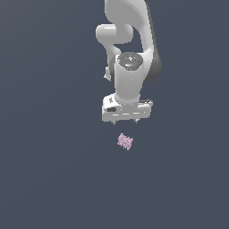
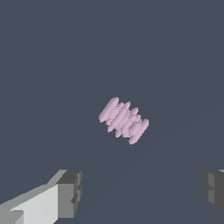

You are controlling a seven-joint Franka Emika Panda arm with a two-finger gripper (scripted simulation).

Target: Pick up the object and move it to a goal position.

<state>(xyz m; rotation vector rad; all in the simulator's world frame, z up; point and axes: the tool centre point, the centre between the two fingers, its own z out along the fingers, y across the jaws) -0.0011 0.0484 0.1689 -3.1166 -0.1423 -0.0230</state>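
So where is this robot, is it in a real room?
Probably not a real room: it looks like a computer-made test scene. The floor is one flat grey-blue colour with nothing else on it, the white robot arm looks smooth and drawn, and only a tiny pink ridged block lies below its open hand.

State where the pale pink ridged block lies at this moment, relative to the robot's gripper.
In the exterior view the pink block lies alone on the dark surface, just below the open gripper and apart from it. The wrist view shows it ahead of both fingertips, untouched.
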